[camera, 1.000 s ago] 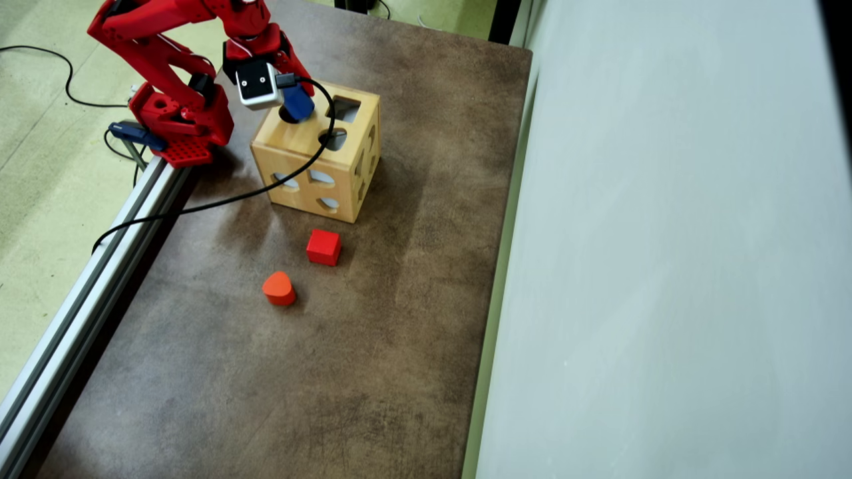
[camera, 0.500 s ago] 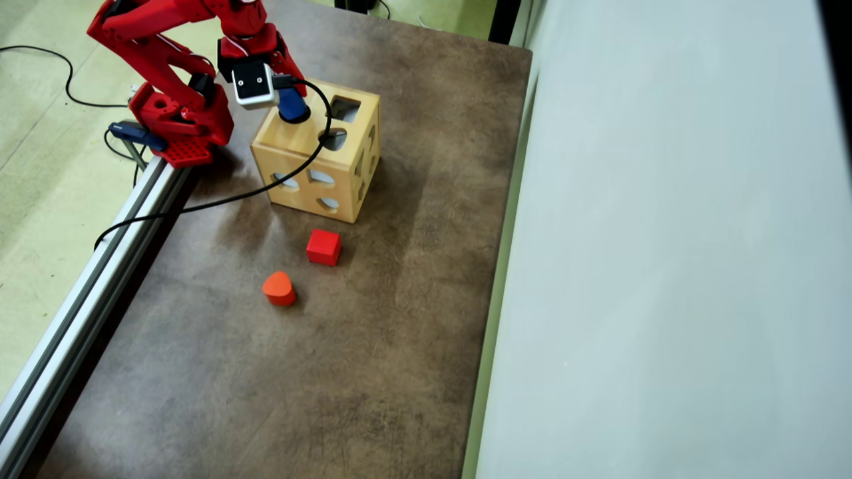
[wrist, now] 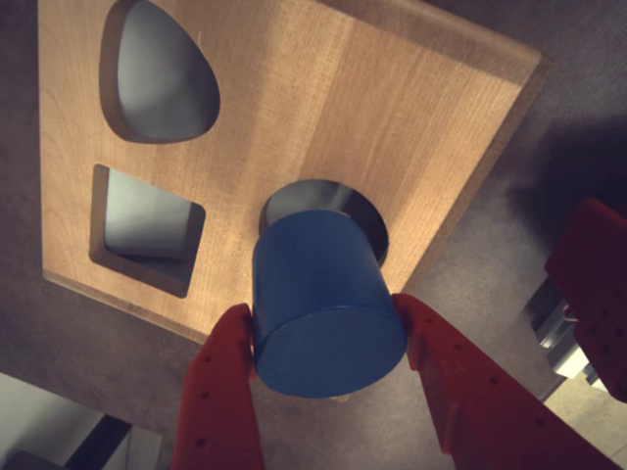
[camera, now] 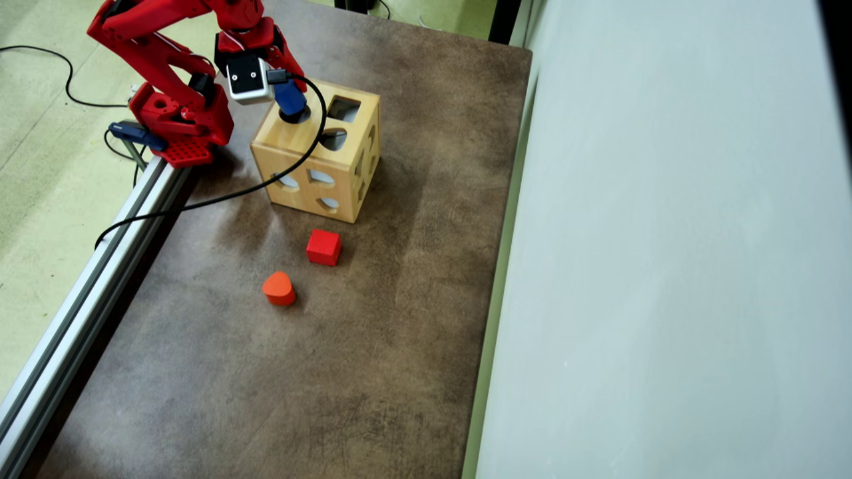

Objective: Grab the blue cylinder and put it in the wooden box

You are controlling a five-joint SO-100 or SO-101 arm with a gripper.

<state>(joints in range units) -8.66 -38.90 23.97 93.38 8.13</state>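
The blue cylinder (wrist: 323,304) hangs tilted over the round hole (wrist: 369,223) in the top of the wooden box (wrist: 392,98), its far end at the hole's rim. My gripper (wrist: 321,311) is shut on it, one red finger (wrist: 223,382) pressing each side. In the overhead view the blue cylinder (camera: 291,100) sits just under the wrist camera, at the far left corner of the wooden box (camera: 313,163), with the gripper (camera: 290,94) around it. The top face also has a square hole and a rounded-triangle hole.
A red cube (camera: 323,247) and an orange rounded-triangle block (camera: 279,288) lie on the brown table in front of the box. A black cable (camera: 219,198) loops from the wrist over the box. An aluminium rail (camera: 86,293) runs along the left edge; a pale wall (camera: 665,266) is on the right.
The gripper has carried the cylinder only very slightly left and up in the overhead view, and it is still over the round hole.
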